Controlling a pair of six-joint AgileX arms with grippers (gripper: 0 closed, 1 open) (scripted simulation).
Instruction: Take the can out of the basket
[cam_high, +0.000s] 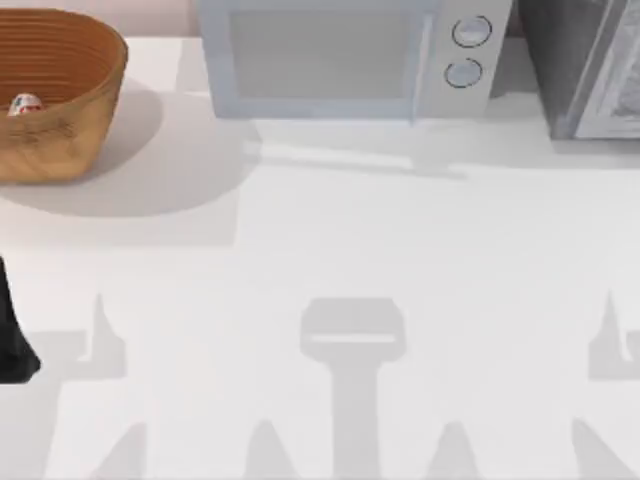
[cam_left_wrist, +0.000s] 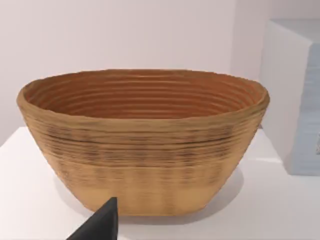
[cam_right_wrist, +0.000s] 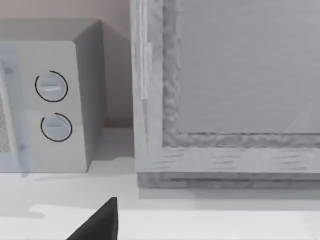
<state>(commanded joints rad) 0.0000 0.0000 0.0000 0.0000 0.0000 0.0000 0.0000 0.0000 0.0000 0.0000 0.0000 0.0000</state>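
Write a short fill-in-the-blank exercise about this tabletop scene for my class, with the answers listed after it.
1. The small white and red drink can lies inside the round woven wicker ____.
2. The wicker basket stands at the table's far ____ corner in the top view.
3. The pale grey microwave has ____ round knobs.

Answers: basket; left; two

A rendered kitchen counter: a boxy pale-grey microwave with two round dials (cam_high: 350, 60) stands on a plain white tabletop (cam_high: 400, 260) against the wall.
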